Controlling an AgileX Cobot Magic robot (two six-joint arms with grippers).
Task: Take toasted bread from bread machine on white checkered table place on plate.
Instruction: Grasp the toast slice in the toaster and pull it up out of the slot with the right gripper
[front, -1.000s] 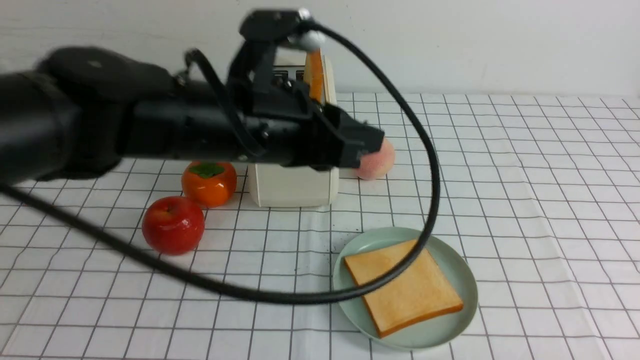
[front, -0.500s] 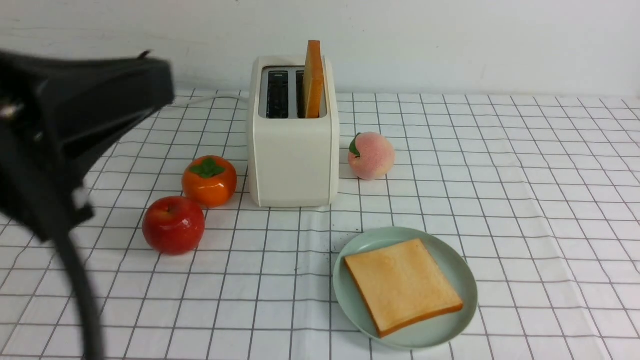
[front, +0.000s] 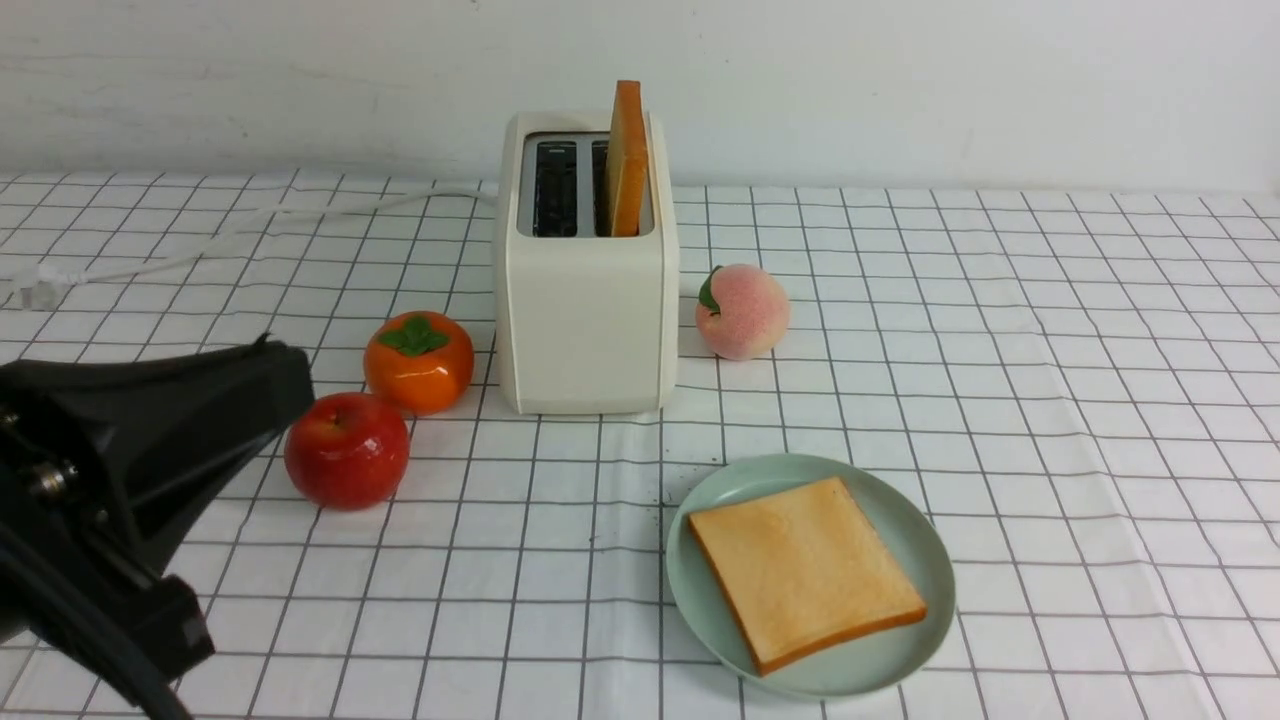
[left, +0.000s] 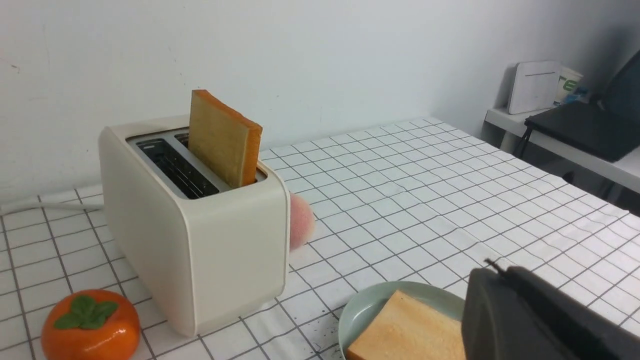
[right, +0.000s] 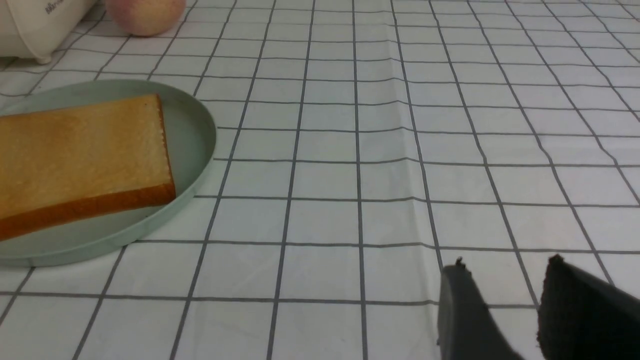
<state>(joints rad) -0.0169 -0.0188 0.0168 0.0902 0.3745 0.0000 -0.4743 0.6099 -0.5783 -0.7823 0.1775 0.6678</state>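
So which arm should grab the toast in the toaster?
Probably left: the left end effector faces the toasted bread in the bread machine; the right end effector sits low, open, beside the plate.

Toast (right: 80, 150) lies flat on the plate (right: 196, 131); right gripper (right: 506, 261) (fingertips only) seems parted, empty.

One toast slice (front: 805, 572) flat on mint plate (front: 915, 540), 2nd slice (front: 627, 150) upright in cream toaster (front: 585, 320) right slot, on checkered table (front: 1050, 400).
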